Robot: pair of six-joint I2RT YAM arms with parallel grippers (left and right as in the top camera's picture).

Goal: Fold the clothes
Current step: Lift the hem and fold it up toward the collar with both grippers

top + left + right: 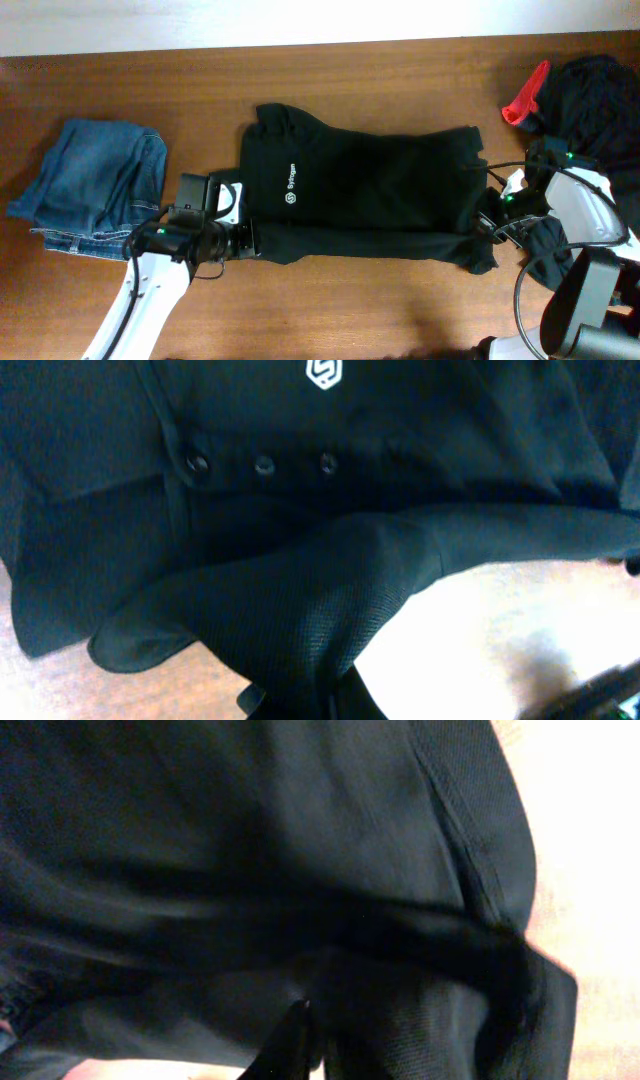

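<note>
A large black short-sleeved shirt [370, 185] lies spread across the middle of the table, its white chest logo [291, 197] facing up. Its near edge is turned over into a long band. My left gripper [250, 240] sits at the band's left end, shut on the fabric. In the left wrist view the shirt [300, 590] runs down into that gripper [310, 708], below the logo [322, 372] and button row. My right gripper [485, 222] is at the band's right end. In the right wrist view dark cloth [300, 870] bunches against one finger [290, 1045], hiding the other.
Folded blue jeans [95, 185] lie at the left of the table. A heap of dark garments [595, 95] with a red piece [525, 100] sits at the back right corner. Bare wood [380, 310] shows in front of the shirt.
</note>
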